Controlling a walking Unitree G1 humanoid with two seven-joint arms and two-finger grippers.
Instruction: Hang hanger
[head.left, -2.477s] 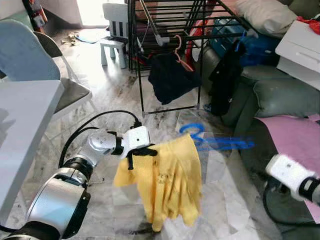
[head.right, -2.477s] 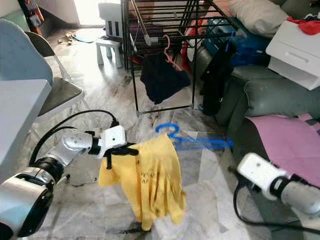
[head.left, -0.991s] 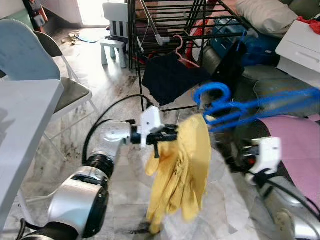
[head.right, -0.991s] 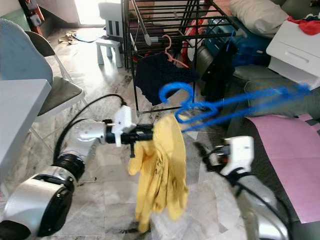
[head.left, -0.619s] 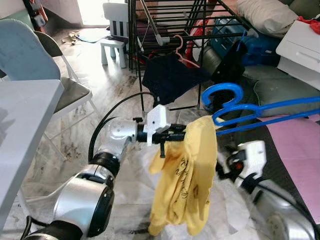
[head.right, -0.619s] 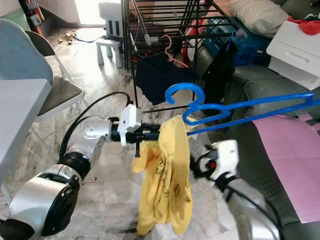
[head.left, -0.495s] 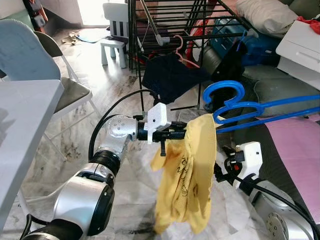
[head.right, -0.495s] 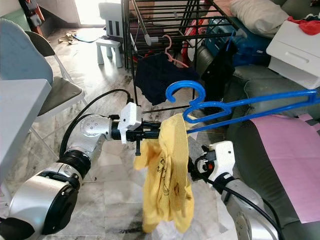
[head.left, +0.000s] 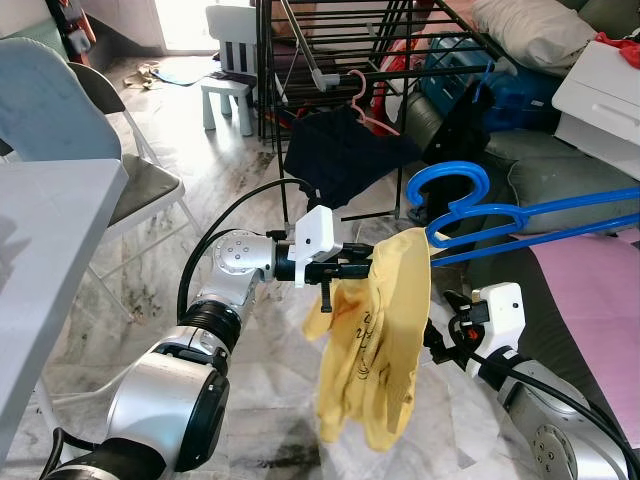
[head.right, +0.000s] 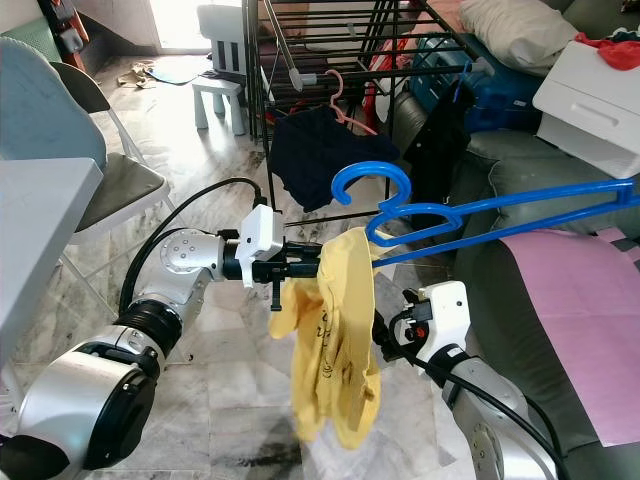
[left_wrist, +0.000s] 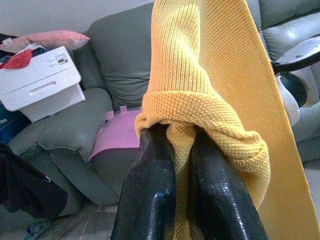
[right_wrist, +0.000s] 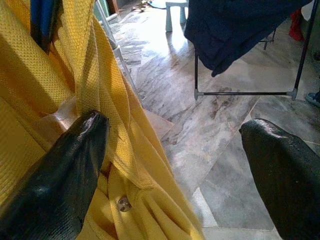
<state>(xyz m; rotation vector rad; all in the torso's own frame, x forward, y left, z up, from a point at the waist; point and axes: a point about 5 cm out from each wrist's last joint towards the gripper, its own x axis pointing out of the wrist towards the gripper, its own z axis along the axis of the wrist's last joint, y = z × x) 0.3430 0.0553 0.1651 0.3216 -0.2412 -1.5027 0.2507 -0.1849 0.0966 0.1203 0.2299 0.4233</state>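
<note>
Marble floor (head.left: 250, 190) fills the room, with a black drying rack (head.left: 330, 40) at the top middle. At frame center, the left hand (head.left: 350, 268) pinches the yellow shirt (head.left: 375, 340) shut, so it hangs down. The blue hanger (head.left: 480, 215) sits through the shirt's top, right of center. The right hand (right_wrist: 175, 165) is spread wide beside the shirt, touching it with one finger, probably ready to help.

No legible text, label, brand or number. Dark markings on the yellow shirt (head.left: 375, 340) are too small to read.
</note>
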